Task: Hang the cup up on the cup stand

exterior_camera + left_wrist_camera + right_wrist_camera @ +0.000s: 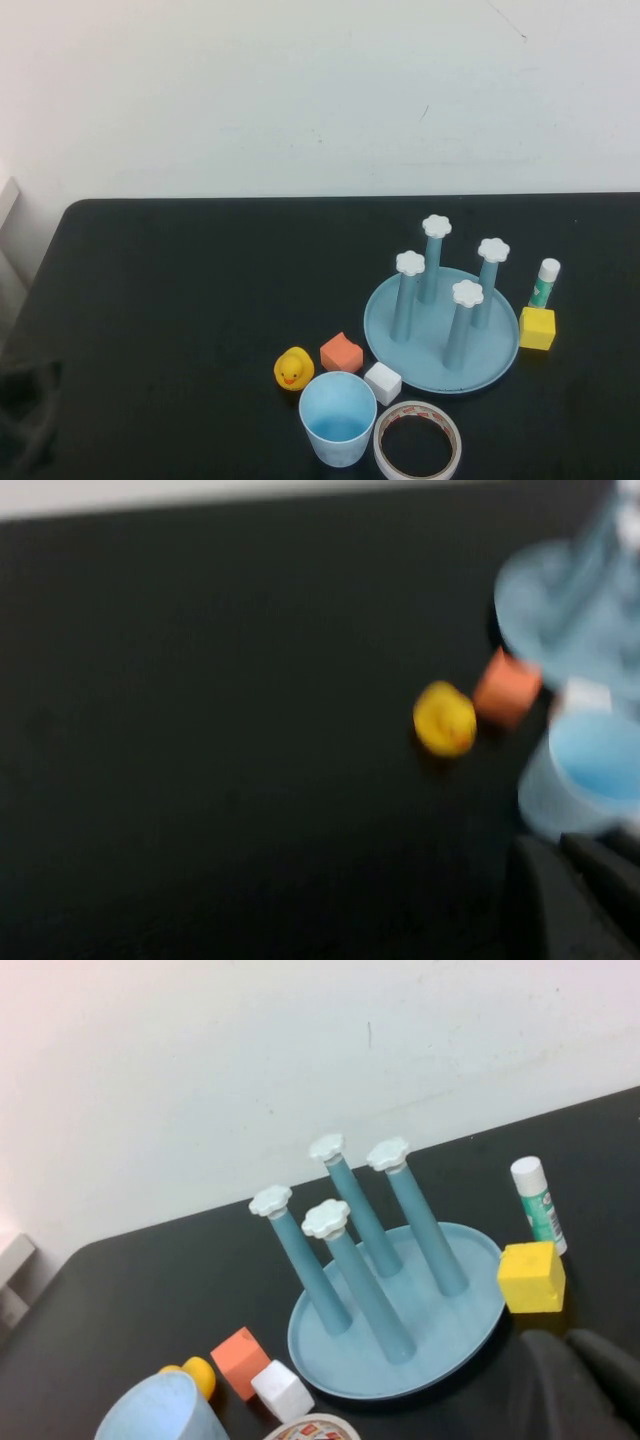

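So the cup point(338, 418) is sitting upright w/ its mouth up on the black desk point(200, 300), down near the front edge, roughly 7 o'clock from the cup stand point(442, 330) and apart from it, nothing holding it. The stand is right of center, round blue dish base w/ four upright posts, each w/ a white flower cap, all four bare. Around the cup: white tape roll point(417, 441) lying flat just beside it at 3 o'clock, small white cube point(383, 382) at about 1 o'clock btw the cup and the stand's rim, orange block point(341, 352) at 12 o'clock, yellow rubber duck point(293, 369) at about 10-11 o'clock. On the far side of the stand, at its 3 o'clock, there's a yellow cube point(537, 328) right by the rim and a glue stick point(544, 283) standing just behind that. Left end effector point(25, 410) is only a dark shape at the desk's lower left corner in the high view, well apart from everything, and the left wrist view is blurry, but its fingers are together. Right end effector point(580, 1385) shows only as a dark blob in its own wrist view near the yellow cube, fingers together on that one too.
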